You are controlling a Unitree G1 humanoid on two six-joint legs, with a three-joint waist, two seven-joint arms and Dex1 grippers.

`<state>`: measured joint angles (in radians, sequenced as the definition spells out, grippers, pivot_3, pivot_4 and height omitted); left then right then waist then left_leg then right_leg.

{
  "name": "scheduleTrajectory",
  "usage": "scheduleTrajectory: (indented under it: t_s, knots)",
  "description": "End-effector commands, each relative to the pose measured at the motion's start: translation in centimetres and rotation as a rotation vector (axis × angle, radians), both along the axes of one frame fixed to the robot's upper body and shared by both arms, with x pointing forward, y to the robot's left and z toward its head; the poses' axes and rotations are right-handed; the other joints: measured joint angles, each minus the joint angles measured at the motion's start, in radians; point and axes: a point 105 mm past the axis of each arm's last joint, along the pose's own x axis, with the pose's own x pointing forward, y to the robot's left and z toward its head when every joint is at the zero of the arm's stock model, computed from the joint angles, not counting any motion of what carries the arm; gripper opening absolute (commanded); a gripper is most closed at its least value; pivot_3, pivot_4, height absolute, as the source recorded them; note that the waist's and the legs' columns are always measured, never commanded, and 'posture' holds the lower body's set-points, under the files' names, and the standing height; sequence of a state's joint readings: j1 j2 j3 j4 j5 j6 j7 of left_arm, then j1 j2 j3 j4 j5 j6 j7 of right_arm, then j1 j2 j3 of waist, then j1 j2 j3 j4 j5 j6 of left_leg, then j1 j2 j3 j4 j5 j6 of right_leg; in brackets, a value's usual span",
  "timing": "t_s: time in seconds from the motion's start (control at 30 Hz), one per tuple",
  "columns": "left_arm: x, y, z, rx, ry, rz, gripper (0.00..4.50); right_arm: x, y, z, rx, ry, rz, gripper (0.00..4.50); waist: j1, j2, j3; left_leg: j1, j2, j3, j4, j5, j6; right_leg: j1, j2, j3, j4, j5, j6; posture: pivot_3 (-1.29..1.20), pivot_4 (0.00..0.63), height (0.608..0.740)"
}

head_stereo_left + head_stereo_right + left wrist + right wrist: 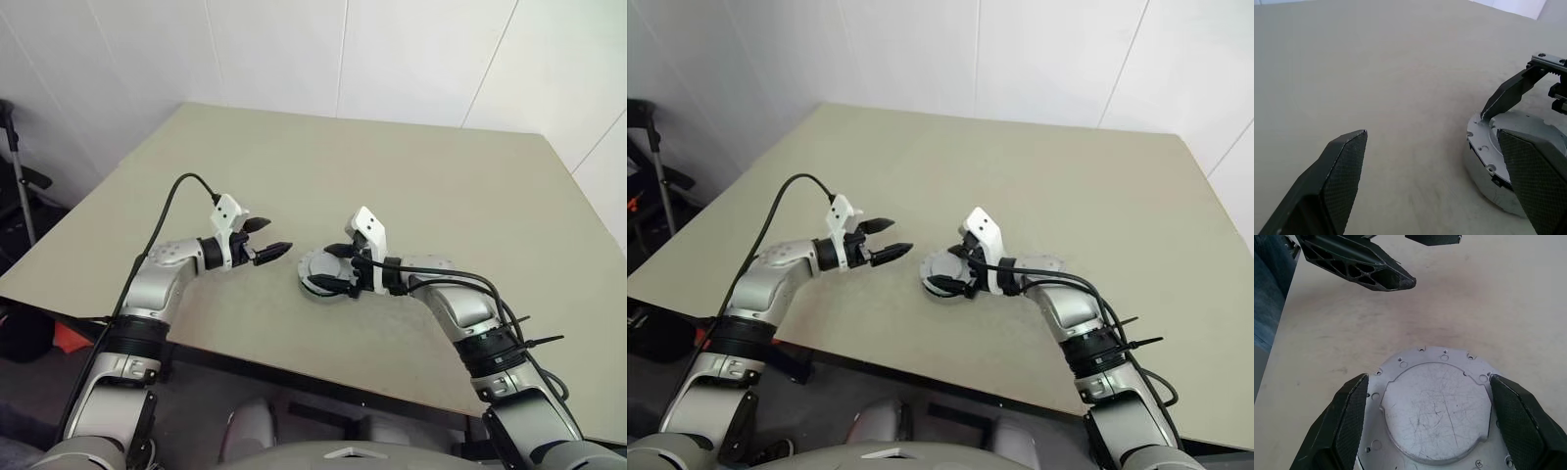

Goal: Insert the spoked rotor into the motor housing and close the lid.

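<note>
The right gripper [336, 268] has its jaws spread wide on either side of the closed lid [1436, 411], gripping nothing, and its fingers hide much of the motor housing [1484, 169] beneath. The left gripper [266, 238] hangs just beside it, jaws equally wide and empty. Both sit toward the near edge of the surface [411, 186]; the housing's inside is covered.

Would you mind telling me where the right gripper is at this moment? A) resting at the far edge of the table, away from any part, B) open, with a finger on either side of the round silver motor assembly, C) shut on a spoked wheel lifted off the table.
B: the right gripper is open, one black finger at each side of the silver motor housing on the table.
</note>
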<state>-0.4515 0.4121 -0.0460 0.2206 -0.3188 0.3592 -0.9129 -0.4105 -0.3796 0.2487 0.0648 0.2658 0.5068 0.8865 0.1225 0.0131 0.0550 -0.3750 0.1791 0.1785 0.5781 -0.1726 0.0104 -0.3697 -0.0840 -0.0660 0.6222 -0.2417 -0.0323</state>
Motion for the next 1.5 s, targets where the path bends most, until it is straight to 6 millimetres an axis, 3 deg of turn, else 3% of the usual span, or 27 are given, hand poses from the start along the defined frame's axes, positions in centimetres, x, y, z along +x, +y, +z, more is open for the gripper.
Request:
scheduleTrajectory:
  t_s: [0.03, 0.27, 0.5, 0.7, 0.83, 1.1, 1.5]
  knots:
    - [0.1, 0.3, 1.2, 0.002, -0.043, -0.001, 4.5, 0.2, 0.5, 0.4, 0.003, -0.037, 0.005, 4.07, 0.0, 0.0, 0.0, 0.0, 0.0, 0.0, 0.0, 0.0, 0.0, 0.0, 0.0, 0.0, 0.0, 0.0, 0.0, 0.0, 0.0, 0.74]
    - [0.3, 1.6, 1.1, 0.025, -0.035, 0.023, 4.5, 0.1, 0.4, 0.7, 0.004, -0.063, 0.013, 1.83, 0.0, 0.0, 0.0, 0.0, 0.0, 0.0, 0.0, 0.0, 0.0, 0.0, 0.0, 0.0, 0.0, 0.0, 0.0, 0.0, 0.0, 0.74]
    - [0.2, 1.2, 0.9, 0.022, -0.032, 0.018, 4.5, 0.8, 0.1, 0.9, -0.003, -0.087, -0.013, 1.8, 0.0, 0.0, 0.0, 0.0, 0.0, 0.0, 0.0, 0.0, 0.0, 0.0, 0.0, 0.0, 0.0, 0.0, 0.0, 0.0, 0.0, 0.74]
    - [0.1, 1.0, 0.6, 0.021, -0.027, 0.015, 4.5, 0.8, -0.1, 3.2, 0.065, -0.119, 0.006, 1.8, 0.0, 0.0, 0.0, 0.0, 0.0, 0.0, 0.0, 0.0, 0.0, 0.0, 0.0, 0.0, 0.0, 0.0, 0.0, 0.0, 0.0, 0.74]
    - [0.1, 0.8, 0.5, 0.019, -0.027, 0.013, 4.5, 0.6, -0.6, 3.3, 0.054, -0.125, 0.018, 1.8, 0.0, 0.0, 0.0, 0.0, 0.0, 0.0, 0.0, 0.0, 0.0, 0.0, 0.0, 0.0, 0.0, 0.0, 0.0, 0.0, 0.0, 0.74]
    - [0.1, 0.8, 0.6, 0.022, -0.028, 0.01, 4.5, 0.5, -0.5, 2.5, 0.012, -0.137, 0.017, 4.4, 0.0, 0.0, 0.0, 0.0, 0.0, 0.0, 0.0, 0.0, 0.0, 0.0, 0.0, 0.0, 0.0, 0.0, 0.0, 0.0, 0.0, 0.74]
    - [0.1, 1.0, 0.6, 0.032, -0.028, 0.012, 4.5, -0.9, -0.2, 1.5, -0.018, -0.115, 0.052, 4.4, 0.0, 0.0, 0.0, 0.0, 0.0, 0.0, 0.0, -0.001, 0.001, 0.0, 0.0, 0.0, 0.0, 0.0, 0.0, 0.0, 0.0, 0.74]
